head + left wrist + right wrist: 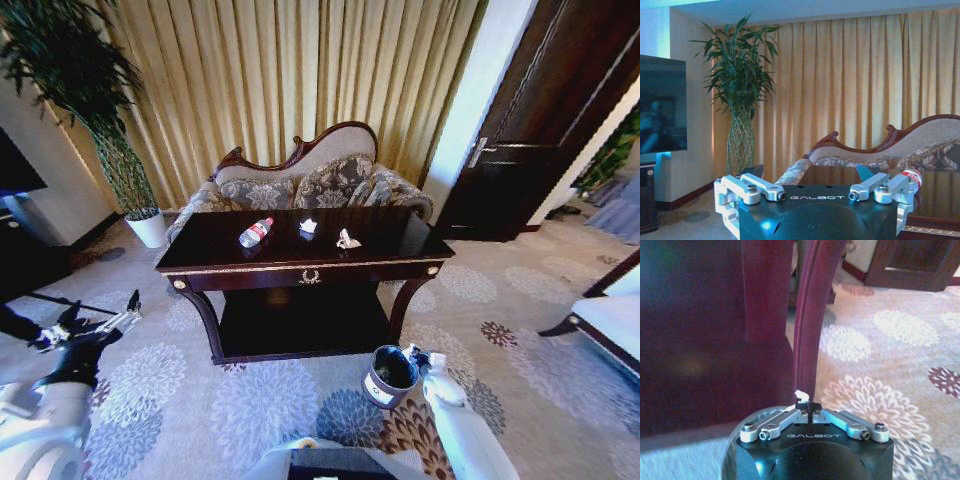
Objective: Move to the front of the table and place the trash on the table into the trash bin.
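Near the worktop (210,255) middle lie plastic bottle (255,233) and two paper scraps (347,240), trash bin (389,375) on carpet by front-right leg, right end effector (807,405) clenched on a white scrap over the bin, left end effector (98,320) released.

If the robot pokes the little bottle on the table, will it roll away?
Probably. The bottle lies on its side on the glossy table, so a sideways nudge would likely roll it. It looks clear and mostly empty, so probably light and easily squashed.

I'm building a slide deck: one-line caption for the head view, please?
Plastic bottle and paper scraps on the dark table; right gripper holds a white scrap over the trash bin.
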Available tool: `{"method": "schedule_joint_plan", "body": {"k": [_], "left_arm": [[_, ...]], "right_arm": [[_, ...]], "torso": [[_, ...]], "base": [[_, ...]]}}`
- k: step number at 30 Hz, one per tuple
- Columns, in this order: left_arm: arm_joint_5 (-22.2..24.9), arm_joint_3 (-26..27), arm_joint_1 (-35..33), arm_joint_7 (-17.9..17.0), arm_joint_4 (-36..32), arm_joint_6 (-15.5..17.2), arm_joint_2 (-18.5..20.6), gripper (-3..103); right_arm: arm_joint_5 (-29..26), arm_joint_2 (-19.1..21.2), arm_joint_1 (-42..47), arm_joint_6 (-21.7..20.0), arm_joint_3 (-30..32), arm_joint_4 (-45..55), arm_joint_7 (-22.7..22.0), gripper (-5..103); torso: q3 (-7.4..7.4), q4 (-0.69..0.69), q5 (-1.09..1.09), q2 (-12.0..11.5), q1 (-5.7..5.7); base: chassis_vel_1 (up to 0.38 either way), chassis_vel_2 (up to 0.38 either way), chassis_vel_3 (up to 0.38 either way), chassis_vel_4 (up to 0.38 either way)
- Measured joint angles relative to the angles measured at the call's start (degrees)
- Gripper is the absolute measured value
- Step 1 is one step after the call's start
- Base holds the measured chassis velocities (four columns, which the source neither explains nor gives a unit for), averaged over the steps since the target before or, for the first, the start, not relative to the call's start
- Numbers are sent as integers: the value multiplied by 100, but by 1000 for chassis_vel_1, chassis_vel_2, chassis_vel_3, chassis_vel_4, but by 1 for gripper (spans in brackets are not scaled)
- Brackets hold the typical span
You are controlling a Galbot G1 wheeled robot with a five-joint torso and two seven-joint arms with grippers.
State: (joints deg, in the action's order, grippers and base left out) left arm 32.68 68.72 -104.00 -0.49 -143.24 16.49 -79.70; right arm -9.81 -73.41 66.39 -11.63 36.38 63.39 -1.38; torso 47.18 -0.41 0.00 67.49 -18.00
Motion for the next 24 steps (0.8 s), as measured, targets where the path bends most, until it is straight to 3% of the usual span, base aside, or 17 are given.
{"method": "schedule_joint_plan", "body": {"k": [2, 3, 4, 6, 10, 13, 24], "left_arm": [[2, 0, 0, -1, 0, -6, 0, 100], [3, -3, 1, 0, 0, -11, 1, 100], [4, -9, 7, -1, 0, -11, 0, 100], [5, -16, 17, -1, 0, -11, 0, 100], [6, -55, 52, -1, 0, 1, -3, 100], [5, -63, 54, 1, 0, 5, -5, 100], [11, -46, 19, 2, 0, 7, -18, 100]], "right_arm": [[210, -23, 1, -33, 34, -82, 49, -3], [363, -40, 38, -52, 56, -138, 87, 8], [391, -49, 69, -58, 61, -150, 96, 8], [389, -57, 104, -60, 66, -151, 103, 13], [308, -58, 114, -59, 73, -101, 103, 34], [285, -55, 101, -59, 73, -69, 102, 40], [88, -13, 218, -59, 65, 98, 100, 83]], "torso": [[0, -2, 0, 0, 0], [0, -3, 0, 0, 0], [0, -3, 0, 0, 0], [0, -3, 2, 0, 0], [0, -2, 0, 0, 0], [0, -1, 0, 1, 0], [0, -1, 0, 0, 0]], "base": [[0, 0, 0, 0], [0, 0, 0, 0], [0, 0, 0, 0], [0, 0, 0, 0], [0, 0, 0, 0], [0, 0, 0, 0], [0, 0, 0, 0]]}}
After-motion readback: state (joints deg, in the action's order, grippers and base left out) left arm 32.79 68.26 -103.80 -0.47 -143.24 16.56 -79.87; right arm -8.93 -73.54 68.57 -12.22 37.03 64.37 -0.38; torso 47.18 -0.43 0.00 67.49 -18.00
